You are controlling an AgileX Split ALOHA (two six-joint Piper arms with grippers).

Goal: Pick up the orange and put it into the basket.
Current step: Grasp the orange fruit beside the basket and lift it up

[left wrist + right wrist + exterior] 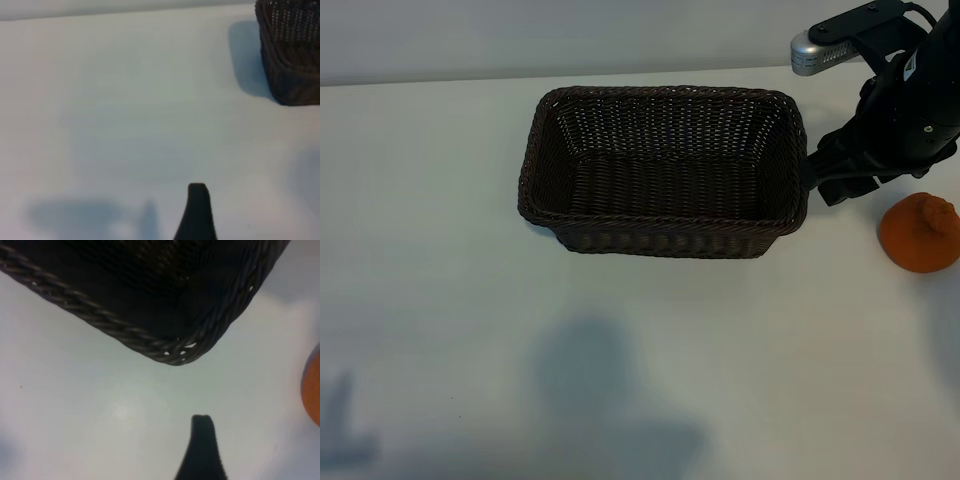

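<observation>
Sitting near the surface's (440, 300) right edge, the orange (919, 233) rests alone, outside the basket (663, 225) and well clear of its right wall. Right end effector (835, 170) hangs released between them, just beside the basket's corner, gripping nothing. Left end effector (196, 210), also released, overlooks bare surface left of the basket.

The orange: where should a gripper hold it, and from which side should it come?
Grip the orange across its round middle, coming from above. It sits upright on the table, knob on top, apart from the basket, so both sides are free.
</observation>
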